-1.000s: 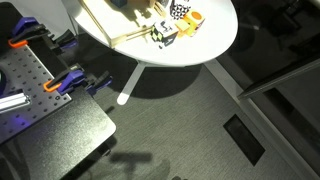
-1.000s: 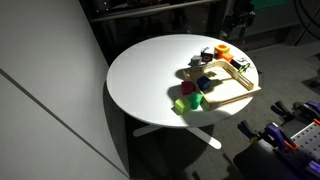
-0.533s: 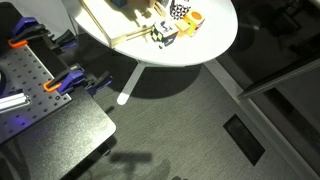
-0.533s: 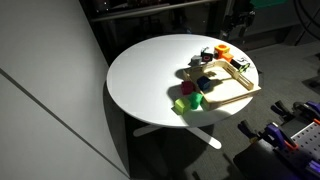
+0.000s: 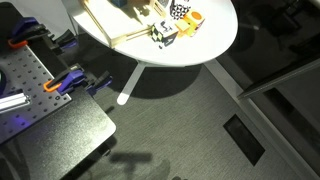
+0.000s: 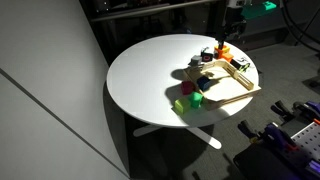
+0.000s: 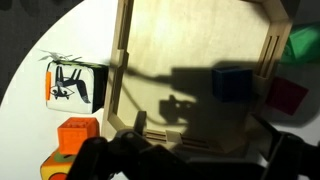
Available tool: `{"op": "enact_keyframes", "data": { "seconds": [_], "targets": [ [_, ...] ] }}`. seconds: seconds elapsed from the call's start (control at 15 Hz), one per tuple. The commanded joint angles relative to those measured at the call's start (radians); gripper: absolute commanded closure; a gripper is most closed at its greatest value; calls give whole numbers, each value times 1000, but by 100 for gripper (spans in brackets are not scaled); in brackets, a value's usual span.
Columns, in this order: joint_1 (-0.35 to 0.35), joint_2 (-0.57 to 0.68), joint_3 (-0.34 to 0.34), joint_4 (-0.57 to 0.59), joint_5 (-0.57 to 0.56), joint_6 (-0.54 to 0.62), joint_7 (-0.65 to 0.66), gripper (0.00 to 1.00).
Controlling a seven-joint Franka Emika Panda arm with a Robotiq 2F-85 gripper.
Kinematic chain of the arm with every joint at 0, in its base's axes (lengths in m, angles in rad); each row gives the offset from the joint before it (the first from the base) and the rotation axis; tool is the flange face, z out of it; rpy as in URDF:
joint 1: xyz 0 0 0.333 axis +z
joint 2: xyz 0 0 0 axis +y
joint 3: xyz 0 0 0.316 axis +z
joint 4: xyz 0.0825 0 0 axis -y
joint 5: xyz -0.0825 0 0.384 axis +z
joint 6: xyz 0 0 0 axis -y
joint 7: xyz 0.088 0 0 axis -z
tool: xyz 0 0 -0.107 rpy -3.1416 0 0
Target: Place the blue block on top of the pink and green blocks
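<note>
In the wrist view we see the gripper [image 7: 195, 160] along the bottom edge, its 2 dark fingers [image 7: 105, 158] spread wide apart with nothing held between them. It hangs above the near rail of the wooden tray [image 7: 123, 60], and its shadow falls across the tray floor.

The blue block [image 7: 232, 82] sits inside the tray, close against the right rail and partly in that shadow. Just across the rail, outside the tray, lie the pink block [image 7: 290, 95] and, beyond it, the green block [image 7: 303, 42] — both apart from the blue block and with nothing on top of them.

On the other side of the tray a black-and-white cube [image 7: 75, 83] stands on the white table [image 7: 30, 120], with an orange piece [image 7: 78, 135] below it in the picture. In an exterior view we find the tray [image 6: 228, 92] near the table's edge — the pink block [image 6: 188, 89] beside it.
</note>
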Motion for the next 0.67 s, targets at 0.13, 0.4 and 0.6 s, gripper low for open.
{"op": "enact_keyframes", "data": {
  "seconds": [0.13, 0.4, 0.6],
  "targets": [
    [29, 87, 16, 53, -60, 16, 30, 0],
    [59, 135, 26, 60, -88, 33, 38, 0],
    [85, 167, 25, 65, -119, 61, 65, 0]
  ]
}}
